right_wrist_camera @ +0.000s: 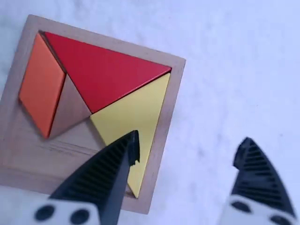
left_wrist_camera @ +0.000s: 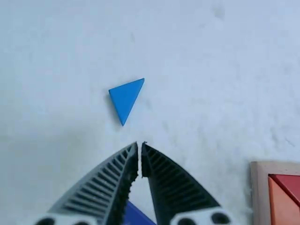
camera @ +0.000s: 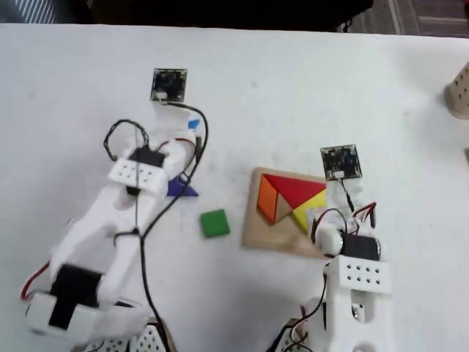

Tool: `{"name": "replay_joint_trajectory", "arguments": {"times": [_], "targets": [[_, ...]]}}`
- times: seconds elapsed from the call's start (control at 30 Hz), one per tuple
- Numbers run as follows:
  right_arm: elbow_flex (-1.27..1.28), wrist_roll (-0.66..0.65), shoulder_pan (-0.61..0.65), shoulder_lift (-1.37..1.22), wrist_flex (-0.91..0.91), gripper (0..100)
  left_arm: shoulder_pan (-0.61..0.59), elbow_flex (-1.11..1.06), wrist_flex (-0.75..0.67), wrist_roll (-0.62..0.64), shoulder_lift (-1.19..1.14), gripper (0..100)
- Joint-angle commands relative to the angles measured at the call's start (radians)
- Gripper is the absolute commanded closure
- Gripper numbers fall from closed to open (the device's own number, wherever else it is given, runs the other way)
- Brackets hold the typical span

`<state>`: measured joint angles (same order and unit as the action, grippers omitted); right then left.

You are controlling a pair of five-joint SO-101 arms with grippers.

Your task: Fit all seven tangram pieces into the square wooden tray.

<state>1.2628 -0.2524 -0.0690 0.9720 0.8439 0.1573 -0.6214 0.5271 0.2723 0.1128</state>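
L pincer (left_wrist_camera: 140,146) is shut on nothing, tips just short of the small blue triangle (left_wrist_camera: 126,99) on the tabletop (left_wrist_camera: 211,70); a dark blue piece (left_wrist_camera: 137,216) lies under it. Risk: the flat triangle skids off if the tips push w/o opening first, or the dark one gets dragged. R pincer (right_wrist_camera: 187,145) gapes wide, one finger over the yellow triangle (right_wrist_camera: 136,117) in the tray (right_wrist_camera: 176,89); dropping there could dislodge seated pcs.

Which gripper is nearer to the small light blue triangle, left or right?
Left. The left gripper sits just short of the light blue triangle; the right gripper is open at the edge of the wooden tray, farther off.
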Motion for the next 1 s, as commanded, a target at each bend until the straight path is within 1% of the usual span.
{"name": "replay_joint_trajectory", "arguments": {"times": [0.0,0.07,0.2,0.37,0.5,0.57,0.6,0.73,0.77,0.8,0.83,0.9,0.97], "targets": [[-0.081,0.049,0.008,0.030,0.053,78.0,-0.039,0.195,0.061,-0.005,-0.174,89],[-0.104,0.049,0.010,0.030,0.056,82.3,-0.056,0.287,0.101,-0.005,-0.271,86],[-0.124,0.051,-0.010,0.030,0.028,86.5,-0.070,0.399,0.150,-0.011,-0.390,86],[-0.120,0.092,-0.077,0.030,-0.090,91.4,-0.061,0.411,0.161,-0.012,-0.401,86],[-0.110,0.091,-0.085,0.030,-0.101,98.5,-0.062,0.411,0.160,-0.012,-0.404,86],[-0.101,0.089,-0.085,0.030,-0.105,95.6,-0.062,0.411,0.160,-0.012,-0.404,86],[-0.098,0.087,-0.085,0.030,-0.105,91.8,-0.062,0.411,0.160,-0.012,-0.406,86],[-0.080,0.075,-0.085,0.028,-0.105,67.0,-0.062,0.411,0.160,-0.012,-0.406,86],[-0.074,0.072,-0.085,0.028,-0.105,62.6,-0.062,0.411,0.160,-0.012,-0.406,86],[-0.071,0.071,-0.085,0.028,-0.107,60.7,-0.062,0.411,0.160,-0.012,-0.406,86],[-0.069,0.071,-0.085,0.028,-0.107,61.1,-0.062,0.411,0.160,-0.012,-0.406,86],[-0.068,0.069,-0.085,0.028,-0.107,64.8,-0.062,0.411,0.160,-0.012,-0.406,86],[-0.063,0.069,-0.085,0.028,-0.107,71.3,-0.062,0.411,0.160,-0.012,-0.406,86]]}}
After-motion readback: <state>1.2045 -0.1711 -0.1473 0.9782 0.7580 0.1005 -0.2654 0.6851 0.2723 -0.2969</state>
